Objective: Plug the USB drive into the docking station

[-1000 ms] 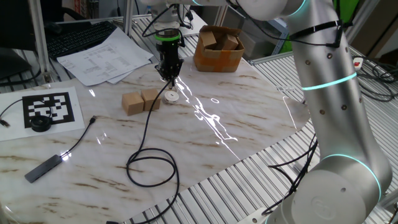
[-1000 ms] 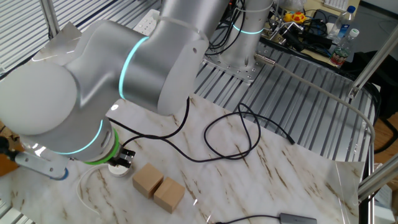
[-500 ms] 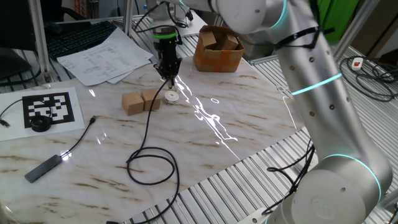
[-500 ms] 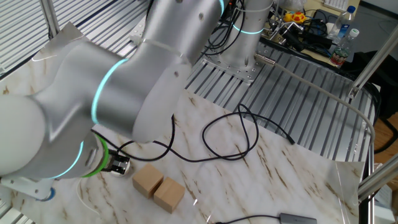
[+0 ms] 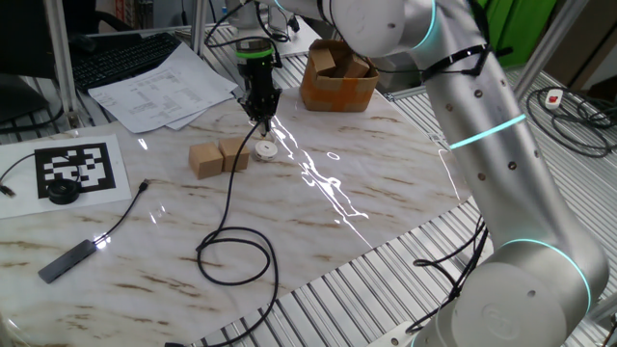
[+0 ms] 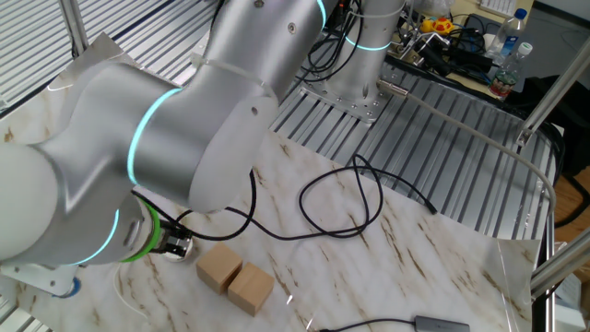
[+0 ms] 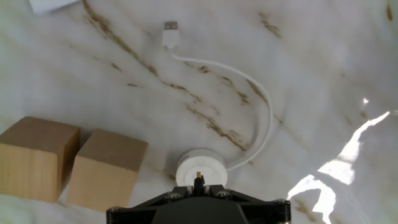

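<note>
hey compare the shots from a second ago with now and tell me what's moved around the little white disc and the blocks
Only the arm moved. The gripper has barely moved and stays above the docking station, and the arm's upper links have swung back. The black cable's plug tip stays at the fingers, above the disc in the hand view. The docking station, the two tan blocks, the cable loop and the cardboard box lie where they were.

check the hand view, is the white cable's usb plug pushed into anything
No, the white cable's USB plug lies loose on the bare marble table.
</note>
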`<state>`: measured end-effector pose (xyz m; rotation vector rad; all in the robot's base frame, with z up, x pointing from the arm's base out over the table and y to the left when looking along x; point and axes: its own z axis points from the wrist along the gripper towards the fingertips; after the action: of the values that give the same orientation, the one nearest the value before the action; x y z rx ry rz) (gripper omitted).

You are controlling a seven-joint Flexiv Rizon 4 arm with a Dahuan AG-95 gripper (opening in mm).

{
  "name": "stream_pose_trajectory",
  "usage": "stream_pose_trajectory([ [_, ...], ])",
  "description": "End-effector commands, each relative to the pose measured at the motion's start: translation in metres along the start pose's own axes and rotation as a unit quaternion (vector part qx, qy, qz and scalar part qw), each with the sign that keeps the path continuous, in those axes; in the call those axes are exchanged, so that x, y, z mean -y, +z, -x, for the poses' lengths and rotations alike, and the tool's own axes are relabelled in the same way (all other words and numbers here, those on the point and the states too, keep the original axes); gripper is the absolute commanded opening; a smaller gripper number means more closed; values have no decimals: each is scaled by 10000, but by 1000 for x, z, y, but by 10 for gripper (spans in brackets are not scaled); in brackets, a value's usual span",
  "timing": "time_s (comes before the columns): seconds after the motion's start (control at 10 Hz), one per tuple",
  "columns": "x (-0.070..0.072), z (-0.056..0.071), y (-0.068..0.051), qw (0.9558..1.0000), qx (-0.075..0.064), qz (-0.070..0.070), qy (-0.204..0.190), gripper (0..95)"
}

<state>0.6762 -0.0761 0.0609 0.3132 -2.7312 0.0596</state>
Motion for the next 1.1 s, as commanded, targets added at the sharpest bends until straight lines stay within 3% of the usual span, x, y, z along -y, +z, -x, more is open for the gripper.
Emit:
stream_pose_trajectory([
  [0.1,0,-1,0,10000,-34,4,7,0],
  [1.1,-1,-1,2,9999,-35,146,-51,0],
])
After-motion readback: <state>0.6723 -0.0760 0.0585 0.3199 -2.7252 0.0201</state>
